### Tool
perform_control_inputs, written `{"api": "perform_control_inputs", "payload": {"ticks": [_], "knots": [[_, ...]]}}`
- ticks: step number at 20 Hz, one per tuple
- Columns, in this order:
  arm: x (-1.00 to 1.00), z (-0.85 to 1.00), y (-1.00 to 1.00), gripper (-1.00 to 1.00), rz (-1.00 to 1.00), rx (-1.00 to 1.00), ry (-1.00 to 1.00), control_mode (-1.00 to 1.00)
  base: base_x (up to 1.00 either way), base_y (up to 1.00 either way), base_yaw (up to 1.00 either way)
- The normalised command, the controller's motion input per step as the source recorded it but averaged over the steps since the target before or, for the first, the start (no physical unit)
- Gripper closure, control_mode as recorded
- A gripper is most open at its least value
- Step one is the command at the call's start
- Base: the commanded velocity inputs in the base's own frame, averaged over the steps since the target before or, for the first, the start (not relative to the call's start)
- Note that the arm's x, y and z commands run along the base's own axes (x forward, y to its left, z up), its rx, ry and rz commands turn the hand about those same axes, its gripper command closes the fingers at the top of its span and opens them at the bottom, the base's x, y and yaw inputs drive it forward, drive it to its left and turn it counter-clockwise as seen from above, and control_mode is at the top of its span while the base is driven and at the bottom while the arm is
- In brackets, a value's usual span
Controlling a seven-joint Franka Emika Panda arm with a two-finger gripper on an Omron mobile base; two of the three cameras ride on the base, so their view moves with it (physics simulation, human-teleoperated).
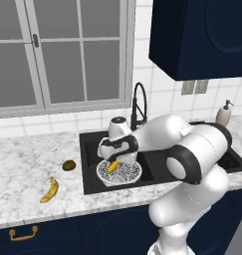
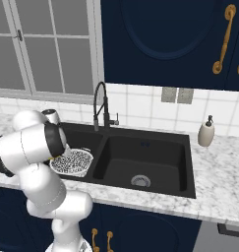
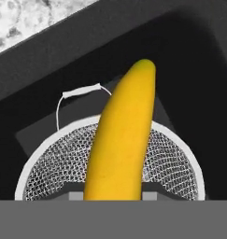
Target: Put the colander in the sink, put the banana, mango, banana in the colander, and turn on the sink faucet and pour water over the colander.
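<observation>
My gripper (image 1: 114, 162) is shut on a yellow banana (image 3: 122, 140) and holds it just above the colander (image 1: 119, 174). The banana (image 1: 112, 166) lies roughly level over that bowl. This white, dark-speckled colander (image 3: 175, 163) sits in the left basin of the black sink (image 1: 88, 164), also seen from the right (image 2: 74, 162). A second banana (image 1: 50, 190) lies on the marble counter left of the sink, with the dark mango (image 1: 68, 165) just behind it. The black gooseneck faucet (image 1: 139, 102) rises behind the sink, and no water shows at its spout.
A white soap dispenser (image 2: 206, 133) stands at the sink's back right corner. The right basin (image 2: 145, 157) holds nothing but its silver drain (image 2: 140, 180). Dark cabinets hang overhead on the right, and a window is behind the counter.
</observation>
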Motion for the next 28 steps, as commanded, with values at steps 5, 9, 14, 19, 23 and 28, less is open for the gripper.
{"api": "perform_control_inputs", "payload": {"ticks": [5,9,14,19,23,28], "knots": [[0.28,-0.28,-0.05,1.00,0.00,0.00,0.00,-1.00,0.00,0.00,0.00],[0.23,-0.39,-0.08,1.00,0.00,0.00,0.00,-1.00,0.00,0.00,0.00],[0.27,-0.49,-0.04,1.00,0.00,0.00,0.00,-1.00,0.00,0.00,0.00],[0.14,-0.31,0.00,-1.00,0.00,0.00,0.00,-1.00,0.00,0.00,0.00],[0.01,-0.04,0.00,-1.00,0.00,0.00,0.00,-1.00,0.00,0.00,0.00],[-0.02,0.02,0.00,-1.00,0.00,0.00,-0.01,-1.00,0.00,0.00,0.00]]}}
